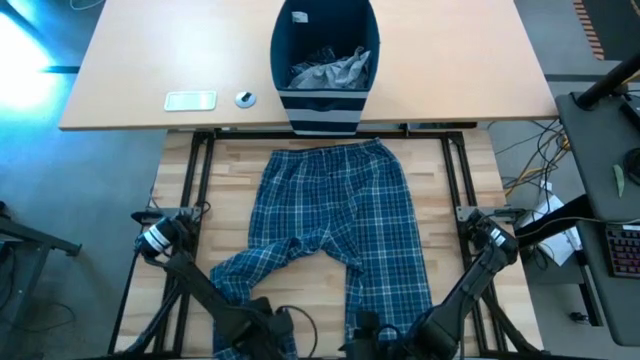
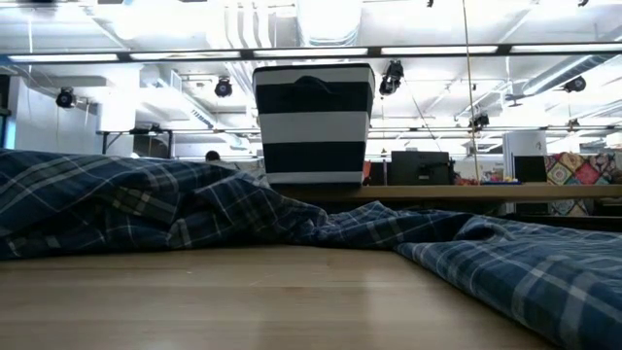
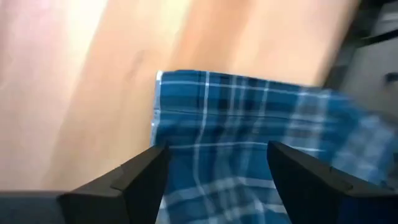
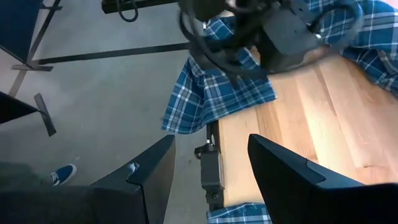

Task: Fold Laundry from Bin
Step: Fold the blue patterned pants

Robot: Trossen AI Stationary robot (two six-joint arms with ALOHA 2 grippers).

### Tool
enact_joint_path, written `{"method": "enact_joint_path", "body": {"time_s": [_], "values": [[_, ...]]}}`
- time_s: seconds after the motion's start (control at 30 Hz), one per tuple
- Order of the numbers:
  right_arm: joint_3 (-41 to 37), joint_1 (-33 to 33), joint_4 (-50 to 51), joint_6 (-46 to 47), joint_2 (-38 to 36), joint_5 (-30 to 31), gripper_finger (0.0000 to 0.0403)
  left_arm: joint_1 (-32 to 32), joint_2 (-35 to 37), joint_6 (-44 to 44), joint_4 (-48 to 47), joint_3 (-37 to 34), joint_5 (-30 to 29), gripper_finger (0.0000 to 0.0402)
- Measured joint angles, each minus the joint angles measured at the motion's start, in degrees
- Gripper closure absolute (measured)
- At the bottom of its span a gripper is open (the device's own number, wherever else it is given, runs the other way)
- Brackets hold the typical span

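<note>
The plaid trousers [image 1: 335, 235] lie spread flat on my wooden table [image 1: 230, 185], waistband toward the bin [image 1: 326, 60], legs running back toward me. The left leg bends outward just below the crotch, while the right leg runs straight to the near edge. The bin stands on the tan desk [image 1: 150, 60] just past the trousers' waistband, with a grey garment [image 1: 335, 68] crumpled inside it. From table height, the trousers rise in low folds [image 2: 146, 209] in front of the striped bin.

My left gripper [image 3: 214, 177] hovers over the hem of the left trouser leg [image 3: 249, 143], fingers [image 3: 140, 180] apart, with the plaid cloth showing between them and nothing clamped. The cloth's edge lies on bare wood.

My right gripper [image 4: 211, 171] sits at the near edge of the table, fingers apart and empty. Past them I see the table's corner, a trouser hem [image 4: 214, 93] hanging over the edge toward the grey floor, and my left arm's wrist [image 4: 280, 37] above it. A blue shoe [image 4: 61, 175] shows on the floor.

On the desk beside the bin lie a pale flat phone-like object [image 1: 190, 100] and a small round item [image 1: 245, 98].
</note>
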State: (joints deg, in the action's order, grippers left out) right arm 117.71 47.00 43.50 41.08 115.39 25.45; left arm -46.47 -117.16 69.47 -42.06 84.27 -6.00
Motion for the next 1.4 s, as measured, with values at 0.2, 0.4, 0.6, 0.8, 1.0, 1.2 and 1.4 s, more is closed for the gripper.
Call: {"method": "enact_joint_path", "body": {"time_s": [0.2,0.4,0.6,0.8,1.0,1.2,1.4], "values": [[0.0,0.2,0.4,0.5,0.0,-0.1,0.0204,0.1,2.9,-2.5,-4.1,1.4,0.6,0.0149],[0.0,0.1,0.7,1.0,-0.1,-0.2,0.0204,1.0,3.3,-2.4,2.3,-5.5,2.5,0.0140],[0.0,0.1,1.0,1.0,-0.1,-0.2,0.0204,1.0,2.9,1.3,14.8,-10.2,4.5,0.0172],[0.0,0.1,2.1,0.3,-0.3,-0.1,0.0204,0.8,2.7,-1.4,16.1,-4.6,3.9,0.0373],[0.0,0.1,3.8,0.4,-1.5,0.1,0.0204,-1.8,4.8,-4.1,8.0,10.6,-2.8,0.0399],[0.0,-0.3,6.6,0.4,-1.8,1.6,0.0204,-12.4,4.4,-6.0,-3.0,35.3,-19.5,0.0401],[-0.2,-1.3,7.0,0.5,-1.8,1.7,0.0204,-24.9,2.1,3.2,-12.5,49.4,-33.6,0.0401]]}}
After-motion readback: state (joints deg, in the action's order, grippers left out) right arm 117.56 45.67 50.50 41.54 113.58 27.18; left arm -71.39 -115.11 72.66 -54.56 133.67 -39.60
